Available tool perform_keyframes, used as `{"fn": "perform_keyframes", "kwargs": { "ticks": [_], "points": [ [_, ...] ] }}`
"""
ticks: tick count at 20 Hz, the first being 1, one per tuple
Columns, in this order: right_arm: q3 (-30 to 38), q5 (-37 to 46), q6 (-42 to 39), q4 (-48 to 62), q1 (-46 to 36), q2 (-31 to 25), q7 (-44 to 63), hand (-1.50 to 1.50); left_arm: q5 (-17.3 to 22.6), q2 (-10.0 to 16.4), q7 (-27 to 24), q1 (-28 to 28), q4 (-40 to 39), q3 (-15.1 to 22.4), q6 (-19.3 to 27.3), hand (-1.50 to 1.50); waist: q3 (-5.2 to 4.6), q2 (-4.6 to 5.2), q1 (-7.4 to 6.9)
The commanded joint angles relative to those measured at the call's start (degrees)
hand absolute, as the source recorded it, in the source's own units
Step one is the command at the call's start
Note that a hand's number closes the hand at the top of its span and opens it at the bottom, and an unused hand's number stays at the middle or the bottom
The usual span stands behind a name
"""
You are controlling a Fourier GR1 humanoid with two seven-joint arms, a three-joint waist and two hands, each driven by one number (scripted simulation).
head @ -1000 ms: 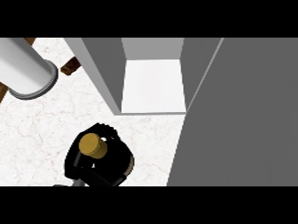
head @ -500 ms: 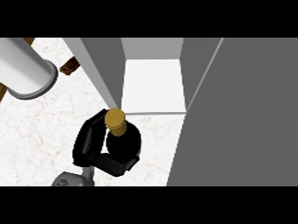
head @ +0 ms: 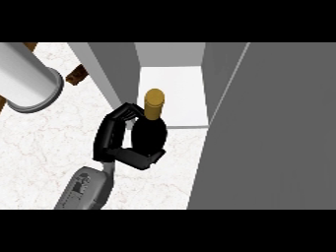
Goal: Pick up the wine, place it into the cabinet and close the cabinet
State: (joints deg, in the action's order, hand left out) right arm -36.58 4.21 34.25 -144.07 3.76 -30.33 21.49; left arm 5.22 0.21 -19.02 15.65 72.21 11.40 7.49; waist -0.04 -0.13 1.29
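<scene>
The cabinet door fills the right side of the view as a broad grey panel and stands open. The marble counter covers the near left. The cabinet rises at the far centre; its pale shelf is exposed between the cabinet's left wall and the door, and nothing lies on the part I can see. A large pale cylinder enters at the far left; I cannot tell what it is. My left forearm comes in from the near edge. My left hand is clenched around the wine, fingers wrapping its dark body from the left. The bottle is at the cabinet's mouth, with its gold cap showing against the near part of the shelf; I cannot tell whether its base touches the counter. My right hand is not visible. Status, as judged: pick-up complete, transfer nearly complete. Remaining: set the bottle fully onto the shelf, let go, withdraw, close the door.
</scene>
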Motion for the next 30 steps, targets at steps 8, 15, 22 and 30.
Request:
{"fn": "perform_keyframes", "kwargs": {
  "ticks": [8, 15, 22, 30],
  "points": [
    [-1.07, 0.09, -0.31, -10.74, 3.15, -1.01, 2.6, -1.5, 2.77, -0.19, -1.09, 14.99, -17.04, -1.04, 3.44, 1.5, -0.02, 0.21, 0.75],
    [-0.09, -3.81, -1.75, -8.09, 8.24, -2.11, -6.38, -1.5, 7.71, -0.16, -2.02, 16.92, -18.3, 2.74, 5.57, 1.5, 0.09, 0.33, 1.73],
    [0.29, -4.94, -2.28, -9.99, 5.88, -1.51, -4.05, -1.5, 9.69, -0.12, 0.43, 20.31, -18.96, 3.69, 10.84, 1.5, -0.02, 0.51, 3.15],
    [-1.43, -5.04, -3.0, -6.33, 6.21, -0.19, -6.85, -1.5, 4.24, 0.0, 4.46, 21.57, -21.66, 5.97, 16.91, 1.5, 0.06, 0.76, 4.18]
  ]
}}
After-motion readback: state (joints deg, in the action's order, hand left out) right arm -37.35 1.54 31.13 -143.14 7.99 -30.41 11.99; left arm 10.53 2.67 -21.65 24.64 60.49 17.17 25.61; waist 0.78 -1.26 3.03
